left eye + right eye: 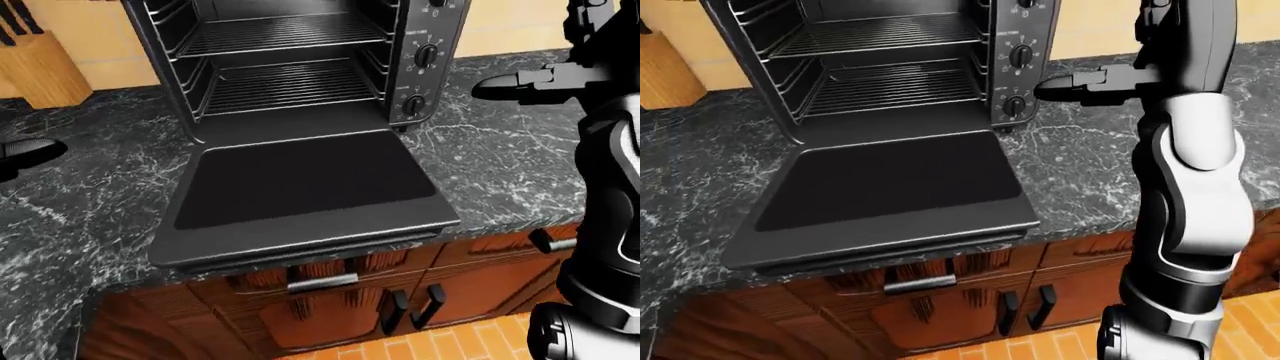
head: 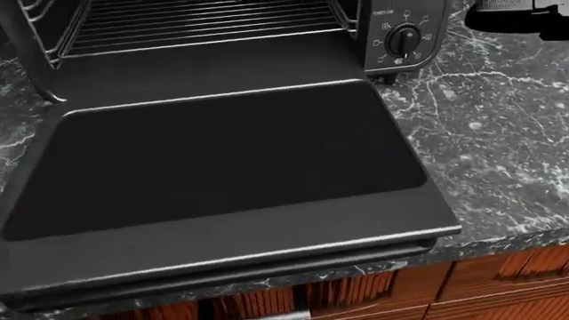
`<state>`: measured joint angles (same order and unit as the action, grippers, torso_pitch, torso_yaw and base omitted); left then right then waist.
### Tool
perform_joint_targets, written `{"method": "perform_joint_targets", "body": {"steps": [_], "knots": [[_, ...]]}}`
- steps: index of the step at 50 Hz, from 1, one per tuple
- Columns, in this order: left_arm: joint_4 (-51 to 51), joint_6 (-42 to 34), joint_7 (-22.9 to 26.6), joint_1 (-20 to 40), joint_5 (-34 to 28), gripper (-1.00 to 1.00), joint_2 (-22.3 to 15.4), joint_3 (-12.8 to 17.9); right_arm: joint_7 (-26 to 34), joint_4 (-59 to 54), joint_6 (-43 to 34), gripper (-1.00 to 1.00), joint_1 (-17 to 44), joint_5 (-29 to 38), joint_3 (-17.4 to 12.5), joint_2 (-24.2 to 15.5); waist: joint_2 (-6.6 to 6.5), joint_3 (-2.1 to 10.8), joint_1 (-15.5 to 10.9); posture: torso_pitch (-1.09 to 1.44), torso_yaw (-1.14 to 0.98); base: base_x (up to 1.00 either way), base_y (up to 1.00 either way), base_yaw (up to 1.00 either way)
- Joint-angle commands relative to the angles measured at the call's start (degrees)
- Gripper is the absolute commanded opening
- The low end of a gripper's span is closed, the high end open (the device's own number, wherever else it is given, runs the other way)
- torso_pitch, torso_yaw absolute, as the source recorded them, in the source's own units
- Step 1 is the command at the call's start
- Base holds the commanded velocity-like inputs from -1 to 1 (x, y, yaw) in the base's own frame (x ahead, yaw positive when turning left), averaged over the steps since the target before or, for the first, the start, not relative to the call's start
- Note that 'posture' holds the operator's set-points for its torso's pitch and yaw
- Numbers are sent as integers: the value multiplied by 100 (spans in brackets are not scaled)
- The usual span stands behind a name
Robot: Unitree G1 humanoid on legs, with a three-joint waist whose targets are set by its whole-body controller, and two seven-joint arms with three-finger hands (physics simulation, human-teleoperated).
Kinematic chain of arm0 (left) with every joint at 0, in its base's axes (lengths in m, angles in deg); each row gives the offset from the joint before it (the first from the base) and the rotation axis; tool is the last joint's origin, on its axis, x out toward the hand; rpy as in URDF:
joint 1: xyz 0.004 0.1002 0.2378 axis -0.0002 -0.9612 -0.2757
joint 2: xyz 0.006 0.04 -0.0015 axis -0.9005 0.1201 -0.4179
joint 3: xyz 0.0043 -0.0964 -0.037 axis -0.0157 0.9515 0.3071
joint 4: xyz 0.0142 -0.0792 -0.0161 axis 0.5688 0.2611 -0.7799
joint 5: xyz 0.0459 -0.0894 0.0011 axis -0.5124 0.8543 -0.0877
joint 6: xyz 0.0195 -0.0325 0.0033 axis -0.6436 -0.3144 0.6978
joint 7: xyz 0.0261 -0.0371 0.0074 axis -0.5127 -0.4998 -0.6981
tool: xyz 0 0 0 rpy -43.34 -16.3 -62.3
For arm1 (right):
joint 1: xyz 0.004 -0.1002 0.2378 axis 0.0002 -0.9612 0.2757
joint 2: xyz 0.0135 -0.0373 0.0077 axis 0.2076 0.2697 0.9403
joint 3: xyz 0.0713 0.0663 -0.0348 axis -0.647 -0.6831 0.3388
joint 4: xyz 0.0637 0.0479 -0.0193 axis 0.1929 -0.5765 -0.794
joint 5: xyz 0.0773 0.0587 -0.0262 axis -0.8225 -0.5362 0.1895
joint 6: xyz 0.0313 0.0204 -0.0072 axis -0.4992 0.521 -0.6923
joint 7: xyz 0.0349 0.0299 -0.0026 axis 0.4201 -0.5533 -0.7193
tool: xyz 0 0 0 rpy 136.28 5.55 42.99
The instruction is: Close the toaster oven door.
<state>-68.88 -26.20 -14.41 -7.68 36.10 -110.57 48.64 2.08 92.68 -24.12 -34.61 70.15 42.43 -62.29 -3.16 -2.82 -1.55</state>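
Note:
The black toaster oven (image 1: 300, 67) stands on the dark marble counter (image 1: 90, 195) with its door (image 1: 300, 187) folded down flat, its outer edge past the counter's edge. The door fills the head view (image 2: 222, 153). Wire racks (image 1: 280, 34) show inside. My right hand (image 1: 1050, 88) hovers above the counter just right of the control knobs (image 1: 1016, 105), fingers stretched out toward them and open, touching nothing. My left hand (image 1: 25, 154) shows only as a dark tip at the left edge of the left-eye view, apart from the door.
A wooden knife block (image 1: 35, 64) stands at the upper left on the counter. Wooden cabinets with dark handles (image 1: 322, 283) sit below the counter edge. My right forearm (image 1: 1195, 172) rises at the right of the right-eye view.

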Motion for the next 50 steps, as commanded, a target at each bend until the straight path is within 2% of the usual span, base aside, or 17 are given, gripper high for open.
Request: {"method": "perform_joint_targets", "body": {"steps": [1, 2, 4, 8, 9, 10, 11, 12, 14, 16, 18, 19, 20, 28, 34, 39, 50], "knots": [[-134, 179, -19, 106, -47, 100, -92, 12, 33, 145, 149, 100, 158, 17, -48, -91, -79, 120, -14, 0, 0, 0, 0, 100], [-140, 180, -21, 109, -56, 100, -90, 4, 38, 145, 145, 100, 158, 14, -55, -87, -144, 146, -7, 0, 0, 0, 0, 100], [-152, 191, 12, 105, -26, 100, -77, 19, 42, 111, 185, 100, 160, 40, -48, -82, -61, 193, -76, 0, 0, 0, 0, 100], [-143, 321, 91, 41, -63, 100, -28, 24, -59, 63, 233, 100, 103, 227, 0, -86, 257, 77, -24, 0, 0, 0, 0, 93], [-194, 378, 79, 32, -80, 100, -25, 69, -76, 84, 86, 100, 102, 185, -31, -35, 313, -10, 61, 0, 0, 0, 0, 0], [-200, 368, 81, 31, -69, 100, -34, 80, -78, 73, 21, 100, 110, 190, -28, -30, 334, -69, 36, 0, 0, 0, 0, 0], [-157, 436, 70, 41, -156, 100, -45, 57, -38, 91, 83, 100, 100, 183, -39, -32, 445, -47, 44, 0, 0, 0, 0, 0], [-144, 460, 65, 43, -185, 100, -36, 45, -55, 84, 61, 100, 113, 210, -40, -42, 616, 5, 50, 0, 0, 0, 0, 0], [-96, 517, 54, 38, -319, 100, 5, -23, -90, 35, 101, 100, 141, 226, -70, -50, 438, -65, 92, 0, 0, 0, 0, 0], [-105, 491, 57, 45, -340, 100, 0, -5, -155, -53, 101, 100, 161, 232, -83, -41, 354, -5, 132, 0, 0, 0, 0, 0], [-77, 354, 43, 62, -195, 100, -33, 85, -224, -54, 36, 100, 190, 165, -126, -51, 189, 60, 176, 0, 0, 0, 0, 0], [-73, 340, 33, 55, -180, 100, -42, 87, -245, -48, 2, 100, 205, 119, -140, -64, 138, 47, 163, 0, 0, 0, 0, 0], [-85, 247, 7, 53, -114, 100, -51, 98, -279, -37, -8, 100, 233, 49, -173, -76, 167, 45, 187, 0, 0, 0, 0, 0], [-67, 206, -44, 67, -2, 100, -96, 121, -468, 120, -335, 100, 173, -543, -363, -253, 156, 86, 175, 0, 0, 0, 0, 0], [-53, 149, -100, 73, 68, 100, -127, 117, -490, 327, -579, 100, -98, -1096, -575, -470, 216, 100, 160, 0, 0, 0, 0, 0], [-55, 98, -139, 73, 140, 100, -152, 133, -510, 413, -585, 100, -205, -1235, -629, -639, 239, 95, 158, 0, 0, 0, 0, 0], [-75, 70, -168, 68, 163, 100, -158, 118, -279, 633, -267, 100, -531, -1010, -717, -775, 246, 66, 153, 0, 0, 0, 0, 0]]}}
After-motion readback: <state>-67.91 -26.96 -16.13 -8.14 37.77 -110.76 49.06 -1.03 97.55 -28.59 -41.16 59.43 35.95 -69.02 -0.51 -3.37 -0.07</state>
